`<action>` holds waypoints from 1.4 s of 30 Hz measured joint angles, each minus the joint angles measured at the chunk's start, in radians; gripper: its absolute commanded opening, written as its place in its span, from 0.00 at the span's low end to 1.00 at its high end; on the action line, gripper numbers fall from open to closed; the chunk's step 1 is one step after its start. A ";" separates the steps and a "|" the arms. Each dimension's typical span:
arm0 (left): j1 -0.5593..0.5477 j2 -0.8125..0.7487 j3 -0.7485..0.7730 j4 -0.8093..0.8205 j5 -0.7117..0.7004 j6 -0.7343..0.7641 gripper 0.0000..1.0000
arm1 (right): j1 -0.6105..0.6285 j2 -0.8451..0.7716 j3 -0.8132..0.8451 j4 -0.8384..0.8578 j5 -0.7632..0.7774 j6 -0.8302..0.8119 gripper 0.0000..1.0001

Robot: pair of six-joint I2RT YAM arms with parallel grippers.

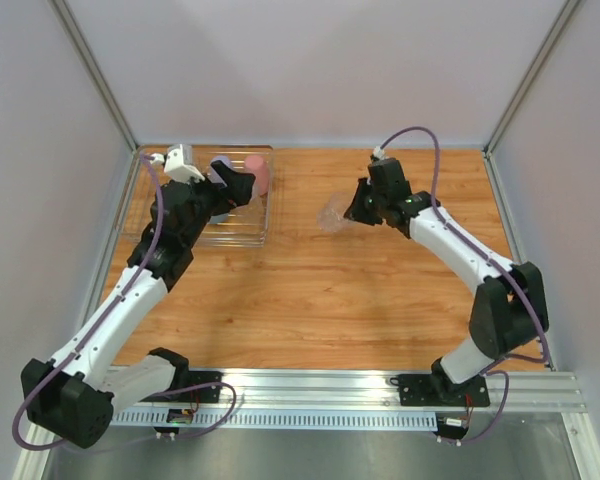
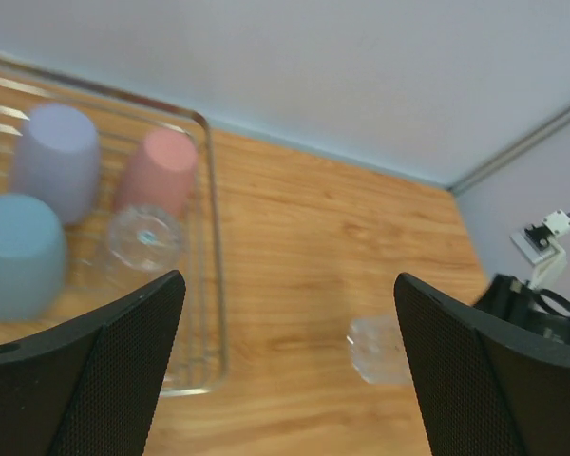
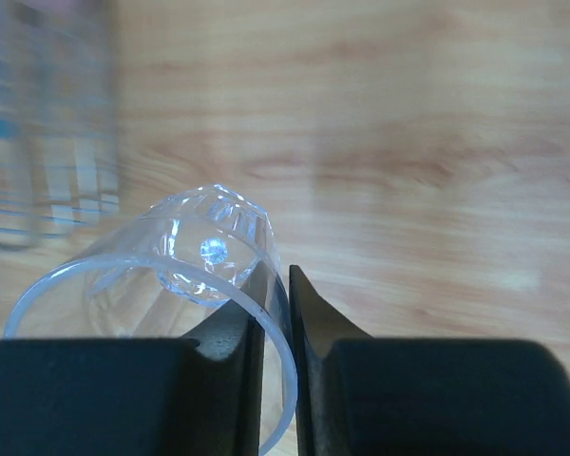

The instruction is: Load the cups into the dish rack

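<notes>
right pincer [image 3: 277, 285]: nearly closed. the wall of a clear tumbler [image 3: 171, 275] is pinched at the rim, 1 finger inside and 1 outside. the tumbler's mouth is turned toward the pincer, over the wooden table [image 3: 437, 142]. the dish rack [image 1: 250, 235] is noted well off to this pincer's left.

left pincer [image 2: 287, 277]: held wide open, nothing gripped. beyond its left finger, 4 cups are recorded base up in the rack: lavender cup [image 2: 55, 157], pink cup [image 2: 157, 171], blue cup [image 2: 19, 252], second clear tumbler [image 2: 144, 237].
</notes>
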 measured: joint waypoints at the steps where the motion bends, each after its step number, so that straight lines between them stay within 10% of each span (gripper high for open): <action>1: 0.000 -0.001 0.015 -0.033 0.027 -0.073 1.00 | 0.000 -0.034 0.006 0.039 -0.024 0.022 0.01; 18: -0.012 0.159 0.156 0.140 0.230 -1.126 1.00 | 0.087 -0.229 0.068 0.640 -0.131 0.032 0.00; 35: -0.095 0.292 0.321 0.164 0.218 -1.260 0.93 | 0.173 -0.154 0.158 0.707 -0.070 0.000 0.01; 42: -0.104 0.316 0.327 0.162 0.187 -1.284 0.53 | 0.182 -0.136 0.170 0.700 -0.043 -0.025 0.01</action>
